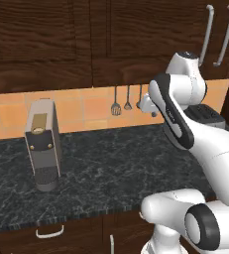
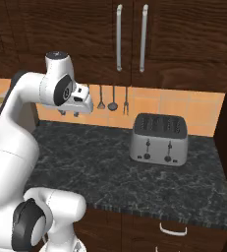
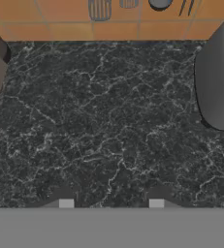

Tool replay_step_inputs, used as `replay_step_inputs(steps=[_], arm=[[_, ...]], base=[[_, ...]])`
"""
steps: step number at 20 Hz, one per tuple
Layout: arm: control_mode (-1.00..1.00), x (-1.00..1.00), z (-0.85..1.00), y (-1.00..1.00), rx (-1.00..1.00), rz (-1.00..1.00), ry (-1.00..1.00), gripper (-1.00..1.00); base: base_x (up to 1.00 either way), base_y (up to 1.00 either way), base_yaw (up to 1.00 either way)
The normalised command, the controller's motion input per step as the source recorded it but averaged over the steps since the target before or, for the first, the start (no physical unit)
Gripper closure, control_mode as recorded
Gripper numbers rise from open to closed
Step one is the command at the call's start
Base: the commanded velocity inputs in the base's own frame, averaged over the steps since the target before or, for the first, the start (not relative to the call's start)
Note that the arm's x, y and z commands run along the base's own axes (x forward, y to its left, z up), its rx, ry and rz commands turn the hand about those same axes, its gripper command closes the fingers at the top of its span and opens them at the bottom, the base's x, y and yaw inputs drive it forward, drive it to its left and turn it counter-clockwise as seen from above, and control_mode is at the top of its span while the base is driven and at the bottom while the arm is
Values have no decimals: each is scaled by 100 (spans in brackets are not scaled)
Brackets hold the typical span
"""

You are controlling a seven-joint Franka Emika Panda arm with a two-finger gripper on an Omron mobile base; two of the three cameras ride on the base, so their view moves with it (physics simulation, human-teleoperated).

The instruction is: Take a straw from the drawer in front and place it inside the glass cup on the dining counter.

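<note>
Fingertips (image 3: 66, 203) apart with bare black granite counter (image 3: 108, 121) between them, nothing clamped. Gripper (image 2: 69, 113) hanging high above that counter, pointing down, just in front of the orange tiled wall (image 2: 174, 106). Utensils (image 2: 113, 98) hanging on the tiles beside the hand. Silver toaster (image 2: 159, 139) standing well to the right on the granite; grey coffee machine (image 1: 43, 145) well to the left. Below the counter edge, dark wooden drawer (image 1: 49, 234) shut, its small silvery handle facing out. Tall cabinet doors (image 2: 132, 34) with long handles overhead.
</note>
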Motion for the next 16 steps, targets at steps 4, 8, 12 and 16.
replay_step_inputs(steps=[4,8,12,16], arm=[[100,-3,0,0,0,0,0,-100],[100,0,0,0,0,0,0,-100],[100,0,0,0,0,0,0,-100],[100,0,0,0,0,0,0,-100]], base=[[-17,0,0],[-78,5,-2],[-57,44,-14],[-5,68,-59]])
